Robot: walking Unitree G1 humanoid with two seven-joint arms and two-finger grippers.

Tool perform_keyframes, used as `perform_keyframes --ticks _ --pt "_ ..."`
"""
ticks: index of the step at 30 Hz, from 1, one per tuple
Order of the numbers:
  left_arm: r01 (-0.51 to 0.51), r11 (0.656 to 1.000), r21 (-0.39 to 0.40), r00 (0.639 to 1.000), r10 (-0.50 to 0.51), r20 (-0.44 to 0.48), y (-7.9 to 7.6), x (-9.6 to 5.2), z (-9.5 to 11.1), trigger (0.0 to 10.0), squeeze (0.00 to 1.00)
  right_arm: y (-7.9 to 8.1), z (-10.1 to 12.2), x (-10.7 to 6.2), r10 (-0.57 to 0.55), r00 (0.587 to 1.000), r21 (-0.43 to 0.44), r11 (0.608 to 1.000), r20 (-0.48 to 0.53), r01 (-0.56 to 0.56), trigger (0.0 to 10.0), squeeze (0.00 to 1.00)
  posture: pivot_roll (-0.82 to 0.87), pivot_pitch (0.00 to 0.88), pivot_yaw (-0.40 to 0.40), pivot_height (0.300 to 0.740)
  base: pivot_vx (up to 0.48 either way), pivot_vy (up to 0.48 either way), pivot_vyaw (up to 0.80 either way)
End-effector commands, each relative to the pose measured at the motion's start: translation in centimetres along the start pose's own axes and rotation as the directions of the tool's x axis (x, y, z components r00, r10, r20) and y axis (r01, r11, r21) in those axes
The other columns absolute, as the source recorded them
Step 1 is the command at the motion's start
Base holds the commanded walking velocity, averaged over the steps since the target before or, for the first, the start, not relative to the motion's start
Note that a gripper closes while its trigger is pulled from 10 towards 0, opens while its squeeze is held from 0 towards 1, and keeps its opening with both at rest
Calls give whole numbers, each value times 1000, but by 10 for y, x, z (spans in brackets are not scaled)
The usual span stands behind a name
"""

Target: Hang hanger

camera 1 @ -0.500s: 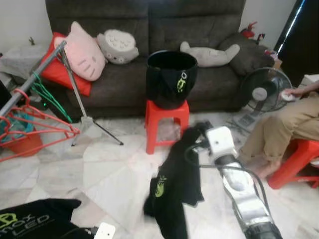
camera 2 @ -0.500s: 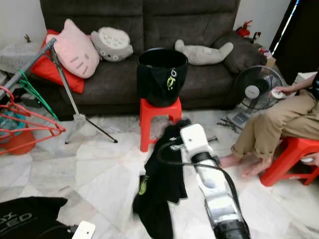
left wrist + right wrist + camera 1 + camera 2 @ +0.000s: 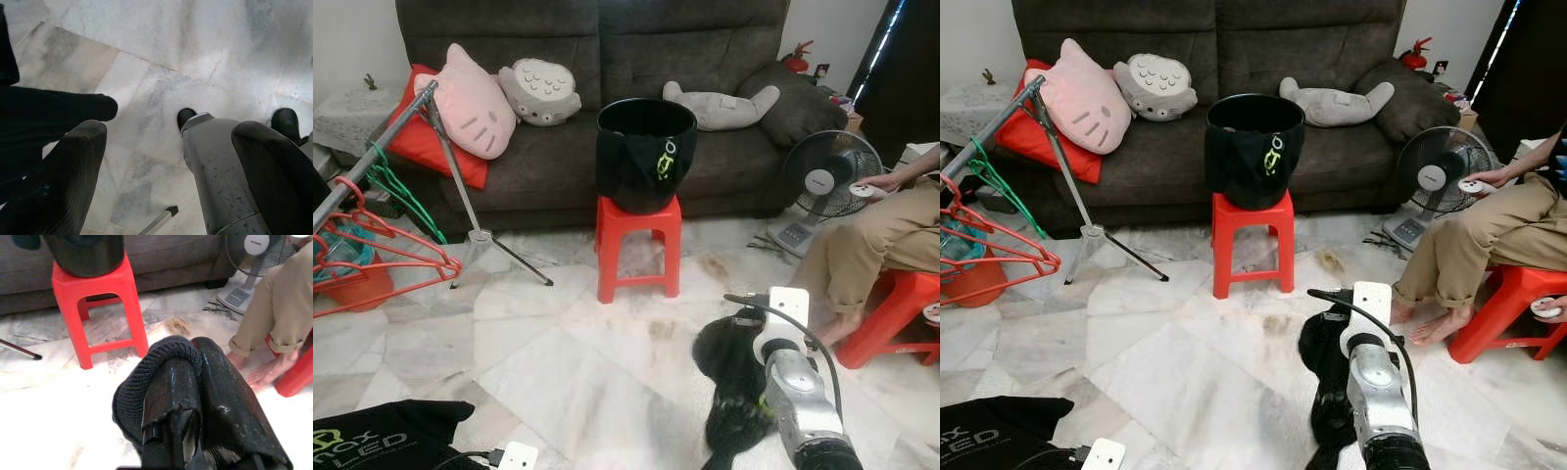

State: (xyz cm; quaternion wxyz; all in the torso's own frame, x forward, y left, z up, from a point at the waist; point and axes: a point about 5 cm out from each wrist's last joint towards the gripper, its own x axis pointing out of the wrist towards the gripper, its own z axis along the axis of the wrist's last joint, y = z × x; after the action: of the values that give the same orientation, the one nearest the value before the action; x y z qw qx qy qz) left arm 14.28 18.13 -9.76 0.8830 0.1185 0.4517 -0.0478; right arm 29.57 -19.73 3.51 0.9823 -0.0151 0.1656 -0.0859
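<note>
Several red hangers (image 3: pixel 382 259) and a green hanger (image 3: pixel 403 192) hang on a slanted grey rail (image 3: pixel 374 157) at the far left. My right gripper (image 3: pixel 193 352) is shut on the knitted collar of a black garment (image 3: pixel 732 367), which hangs bunched low over the floor beside my right arm (image 3: pixel 798 397). My left gripper (image 3: pixel 171 161) stands open above the marble floor, nothing between its fingers (image 3: pixel 63 181). A black shirt with green print (image 3: pixel 377 441) lies at the bottom left, next to the left gripper.
A black basket (image 3: pixel 646 147) draped with dark cloth stands on a red stool (image 3: pixel 638 245) before the sofa (image 3: pixel 607 59). A person (image 3: pixel 876 245) sits on a red stool at the right, near a floor fan (image 3: pixel 824 181). The rail's tripod leg (image 3: pixel 504 257) reaches onto the floor.
My right arm has pulled back and down towards me with the black garment, which hung spread out before and is now bunched. The camera has shifted slightly.
</note>
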Motion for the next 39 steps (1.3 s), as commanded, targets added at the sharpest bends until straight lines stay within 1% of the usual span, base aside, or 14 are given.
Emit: perform_keyframes --ticks 1,3,4,5,7,8,10,13,18,20,22,28,36,39 --pt "-35 999 -20 998 34 -45 1 -4 -15 10000 0 7 14 4 24 998 18 1000 55 -25 10000 0 -25 0 -6 740 0 0 0" --pt "-42 997 -63 999 40 -34 1 -5 -15 10000 0 12 15 4 46 997 26 999 64 -47 10000 0 -24 0 -4 740 0 0 0" --pt "-46 998 -35 998 44 -42 1 -5 -15 10000 0 13 15 4 51 996 21 998 68 -52 10000 0 -27 0 -1 740 0 0 0" --pt "-69 997 33 996 71 -52 3 -5 -16 10000 0 12 16 4 43 996 7 999 77 -43 10000 0 -27 0 2 740 0 0 0" --pt "-76 997 30 996 77 -41 4 -5 -16 10000 0 11 17 4 35 996 5 999 82 -35 10000 0 -27 0 2 740 0 0 0" --pt "-90 996 -2 994 90 60 22 1 11 10000 0 9 18 4 28 996 6 1000 83 -29 10000 0 -15 0 -2 740 0 0 0" --pt "-93 995 -19 990 95 104 31 2 21 10000 0 8 17 5 25 996 -7 1000 81 -24 10000 0 -13 0 -3 740 0 0 0" --pt "-95 995 -32 992 98 86 32 1 16 10000 0 7 15 5 9 997 0 1000 72 -9 10000 0 -16 0 -2 740 0 0 0" --pt "-104 994 -41 992 107 72 34 0 12 10000 0 4 19 7 -61 995 50 997 78 57 10000 0 -19 0 -1 740 0 0 0" --pt "-114 992 -49 990 117 78 36 0 14 10000 0 6 19 7 -59 995 47 997 83 56 10000 0 -20 0 -2 740 0 0 0" --pt "-128 987 -96 986 137 95 39 1 18 10000 0 7 19 6 -57 993 23 998 99 55 10000 0 -18 0 -4 740 0 0 0" --pt "-142 988 -56 986 146 85 42 2 22 10000 0 9 14 6 -55 995 30 998 84 53 10000 0 -17 0 -6 740 0 0 0" --pt "-155 985 -80 982 162 92 41 3 25 10000 0 13 17 6 -24 994 14 1000 111 23 10000 0 -17 0 -11 740 0 -387 0" --pt "-151 985 -81 983 158 96 40 3 25 10000 0 13 20 5 -27 991 18 1000 131 25 10000 0 -16 0 -13 740 0 -416 669"
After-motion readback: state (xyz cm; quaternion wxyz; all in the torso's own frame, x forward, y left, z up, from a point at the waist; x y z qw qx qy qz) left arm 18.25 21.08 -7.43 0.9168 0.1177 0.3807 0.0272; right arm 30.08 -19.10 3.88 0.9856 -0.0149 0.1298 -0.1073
